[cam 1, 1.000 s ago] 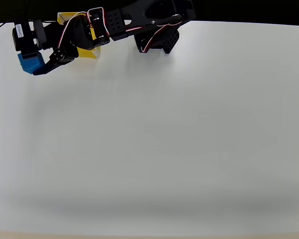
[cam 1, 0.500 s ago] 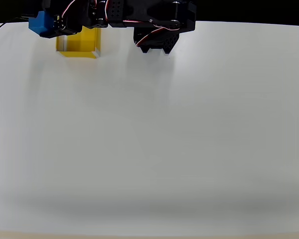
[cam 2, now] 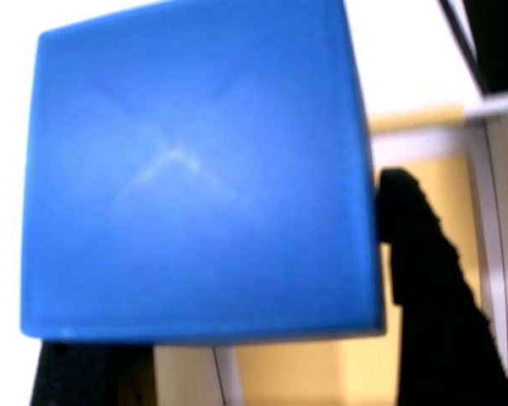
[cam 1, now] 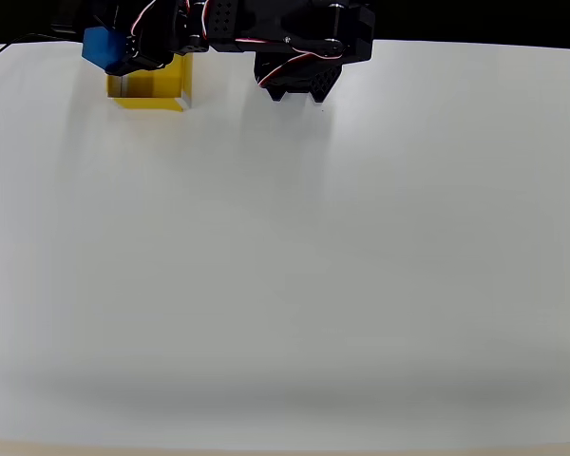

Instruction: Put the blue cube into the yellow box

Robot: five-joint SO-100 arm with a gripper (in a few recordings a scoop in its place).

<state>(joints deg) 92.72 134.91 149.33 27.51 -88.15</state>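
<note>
The cube [cam 1: 101, 45] has shifted rightward to the box's [cam 1: 152, 88] left edge, upper left of the overhead view, clamped in the claw [cam 1: 114, 49] (lifted, not released); lowering and letting go remain.

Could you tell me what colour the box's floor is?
Yellow; the yellow box shows it best in the wrist view.

Bright blue on the cube [cam 1: 102, 45], plain and matte, with a faint paler X across the face nearest the wrist camera [cam 2: 195, 169]. Yellow on the box [cam 1: 161, 90] floor and outer sides (thin whitish inner walls and rim in the wrist view [cam 2: 483, 194]). Black on the gripper [cam 1: 133, 57] and arm [cam 1: 294, 38], with red-and-white wires along the links. Pale grey-white over the desk [cam 1: 313, 285], plain, no pattern; black beyond its far edge.
</note>
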